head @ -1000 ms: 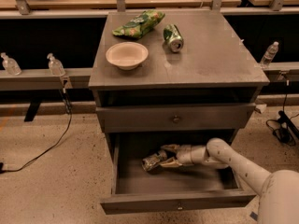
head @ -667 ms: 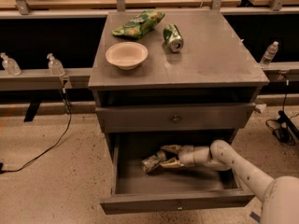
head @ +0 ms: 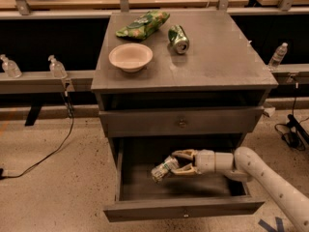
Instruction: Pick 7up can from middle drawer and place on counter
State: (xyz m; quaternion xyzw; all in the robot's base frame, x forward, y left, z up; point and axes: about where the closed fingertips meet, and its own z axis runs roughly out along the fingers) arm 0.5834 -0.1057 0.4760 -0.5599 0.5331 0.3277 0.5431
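Observation:
The middle drawer [head: 145, 210] is pulled open low on the cabinet. Inside it is the 7up can [head: 162, 170], pale with green print, tilted with its left end down. My gripper [head: 177, 163] reaches in from the right. Its fingers [head: 184, 154] are closed around the can's right end, one above and one below. The white arm [head: 270, 178] runs off to the lower right. The counter [head: 217, 62] is the grey cabinet top above.
On the counter stand a tan bowl [head: 131, 57], a green snack bag [head: 142, 24] and a darker green can [head: 178, 38] on its side. The upper drawer [head: 145, 124] is shut. Bottles stand on side rails. A cable [head: 48, 151] lies on the floor at left.
The gripper and can have lifted and moved to the right inside the drawer. The grip on the can has tightened. Nothing on the counter has moved.

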